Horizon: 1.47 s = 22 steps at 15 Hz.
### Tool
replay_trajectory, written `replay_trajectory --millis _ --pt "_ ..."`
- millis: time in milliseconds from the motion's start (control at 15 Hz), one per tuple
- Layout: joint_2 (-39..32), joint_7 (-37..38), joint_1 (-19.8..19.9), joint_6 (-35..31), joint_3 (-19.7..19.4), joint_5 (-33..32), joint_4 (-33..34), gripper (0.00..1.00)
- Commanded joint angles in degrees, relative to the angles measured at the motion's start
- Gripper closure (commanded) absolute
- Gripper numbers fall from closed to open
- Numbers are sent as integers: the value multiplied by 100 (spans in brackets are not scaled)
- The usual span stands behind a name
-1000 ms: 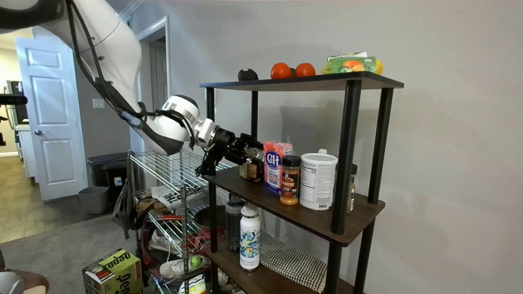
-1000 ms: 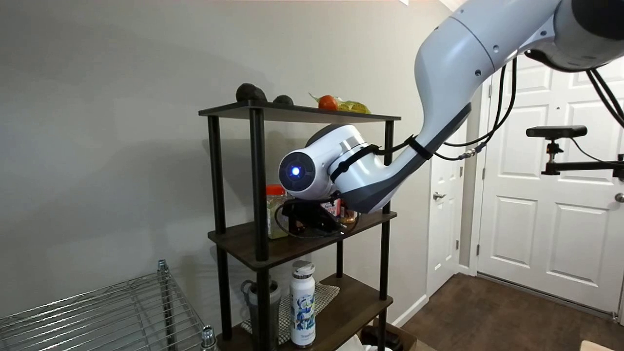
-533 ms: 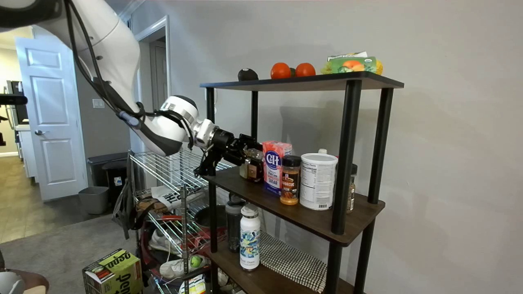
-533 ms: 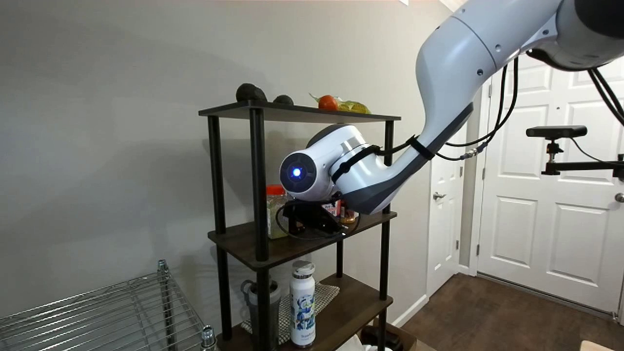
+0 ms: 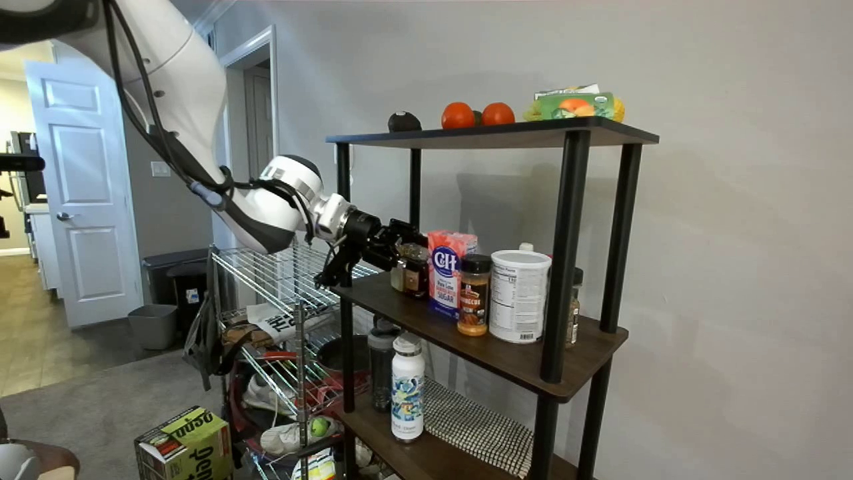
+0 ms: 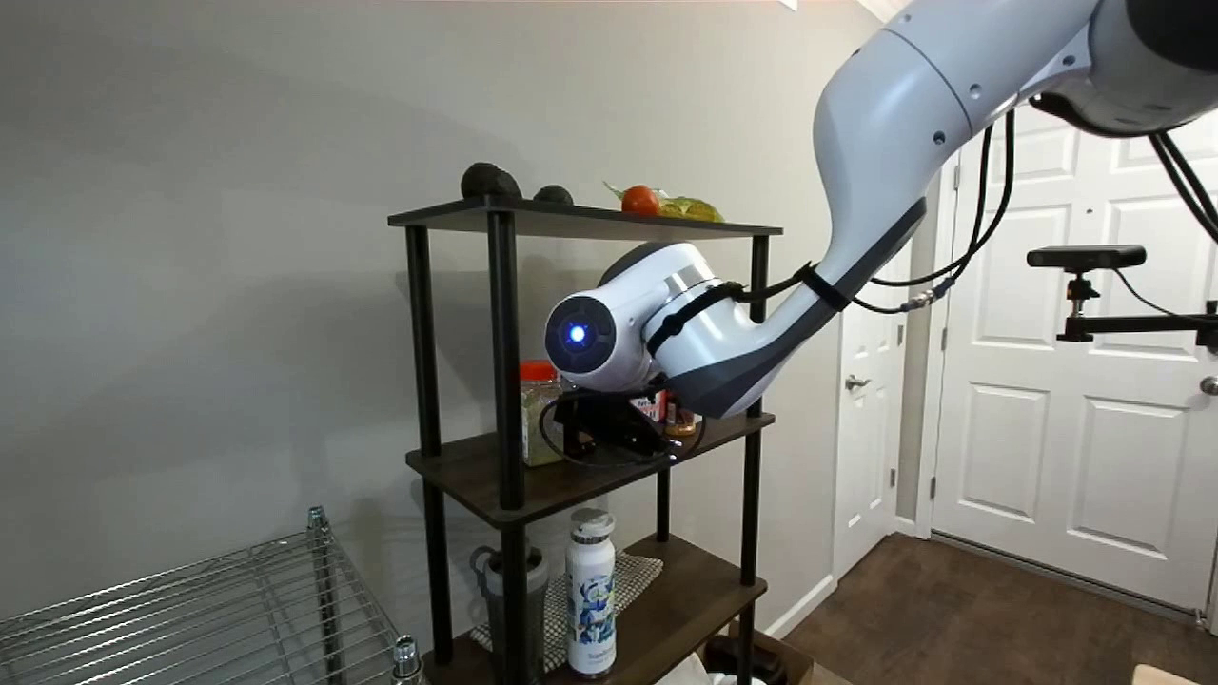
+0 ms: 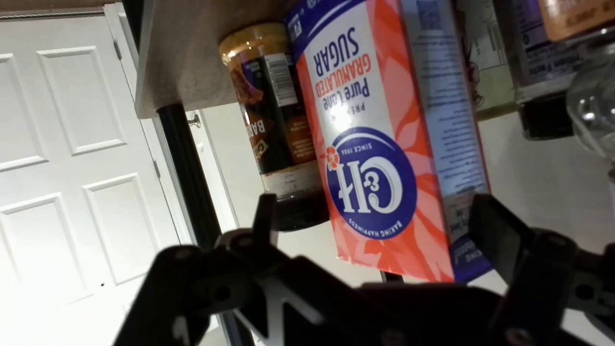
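My gripper [image 7: 375, 205] is open, with its fingers apart and nothing held. In the wrist view, which stands upside down, the pink, white and blue sugar carton [image 7: 370, 120] lies between and beyond the fingers. The right finger overlaps the carton's side there; I cannot tell if it touches. A barbecue seasoning jar [image 7: 276, 129] stands beside the carton, near the left finger. In an exterior view the gripper [image 5: 410, 240] is at the middle shelf's end, by a dark jar [image 5: 414, 279] and the upright sugar carton [image 5: 445, 273]. In an exterior view the arm mostly hides the gripper [image 6: 614, 423].
The middle shelf [image 5: 413, 310] also holds a white tub [image 5: 520, 297] and a red-lidded jar [image 6: 540, 419]. Black posts [image 5: 565, 260] and the top shelf [image 5: 480, 138] with tomatoes [image 5: 458, 115] frame the space. A white bottle [image 5: 407, 390] stands below. A wire rack [image 6: 190, 609] stands alongside.
The arm and gripper have shifted very slightly back, away from the sugar carton. The things on the shelves show no clear movement.
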<state>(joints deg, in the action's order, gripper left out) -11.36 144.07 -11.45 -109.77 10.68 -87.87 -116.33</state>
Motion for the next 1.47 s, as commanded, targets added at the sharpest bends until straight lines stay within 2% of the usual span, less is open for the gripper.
replay_trajectory --millis 0,533,1400 --pt "286 -271 0 187 40 290 -302 0" --pt "324 -317 -3 192 82 402 -435 0" --pt "134 -836 -25 127 108 297 -126 0"
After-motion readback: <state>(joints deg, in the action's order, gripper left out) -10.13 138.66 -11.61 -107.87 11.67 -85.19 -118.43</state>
